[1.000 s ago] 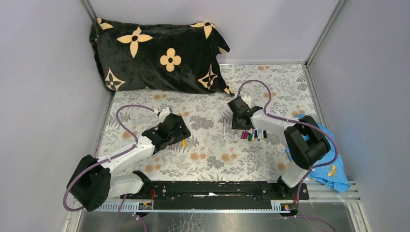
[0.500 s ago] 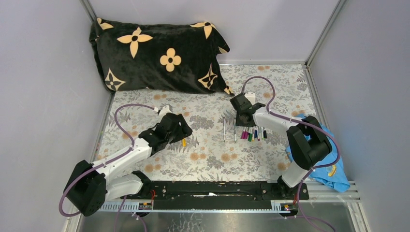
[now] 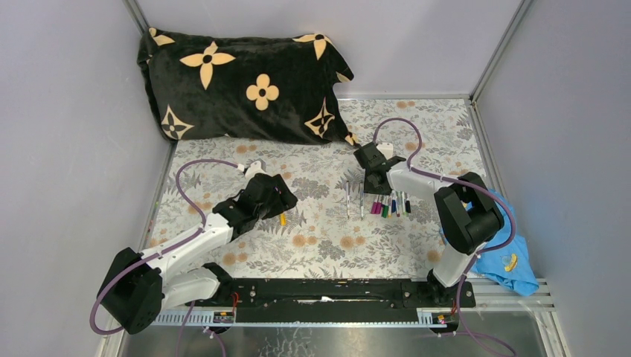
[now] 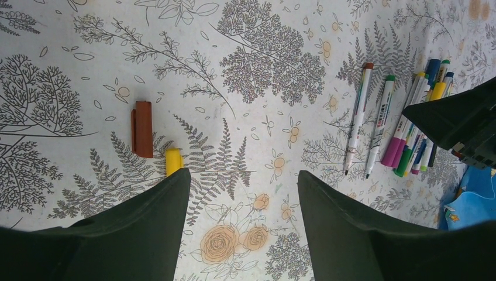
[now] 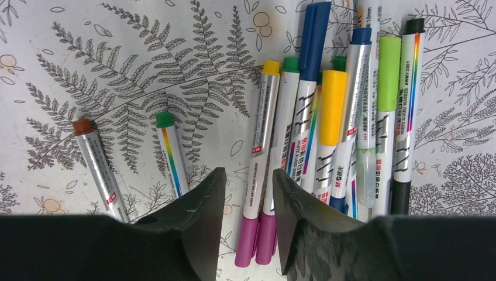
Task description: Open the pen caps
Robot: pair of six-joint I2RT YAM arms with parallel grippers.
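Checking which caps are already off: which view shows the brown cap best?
Left wrist. The brown cap lies in full view, next to the yellow cap. In the top external view I cannot make it out; only the yellow cap shows. The right wrist view shows just pens.

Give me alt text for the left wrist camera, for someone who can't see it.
The open left gripper hangs over a floral tablecloth, a brown cap and a yellow cap lying beside one finger. Pens lie at the right.

yellow cap [image 4: 173, 161] half hidden, some pens [image 5: 290, 117] partly covered
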